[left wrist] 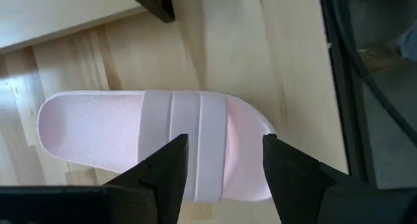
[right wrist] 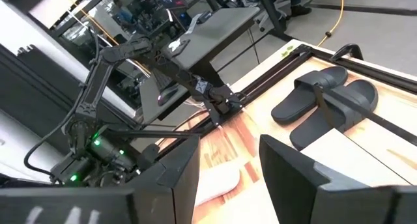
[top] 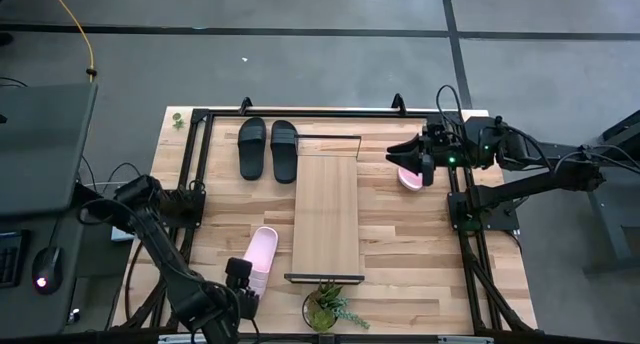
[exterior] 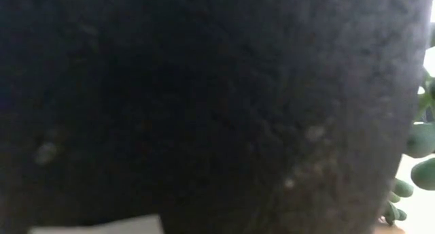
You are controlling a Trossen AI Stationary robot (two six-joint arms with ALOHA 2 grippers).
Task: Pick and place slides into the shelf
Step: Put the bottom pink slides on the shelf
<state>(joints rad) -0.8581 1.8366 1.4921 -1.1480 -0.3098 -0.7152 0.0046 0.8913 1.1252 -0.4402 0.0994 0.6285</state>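
Pink slide (left wrist: 156, 136) lies flat on the desk (left wrist: 260, 55) directly under the released left end effector (left wrist: 225, 175); right end effector (right wrist: 228, 168), released, hovers above its mate (top: 410, 177)

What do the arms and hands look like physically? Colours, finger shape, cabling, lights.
Both arms are dark, nearly black, jointed links. Left hand has two flat, matte black fingers with squared, angled tips. Right hand is the same dark build, with small green lights glowing near its wrist and black cables looping along the arm. No markings legible.
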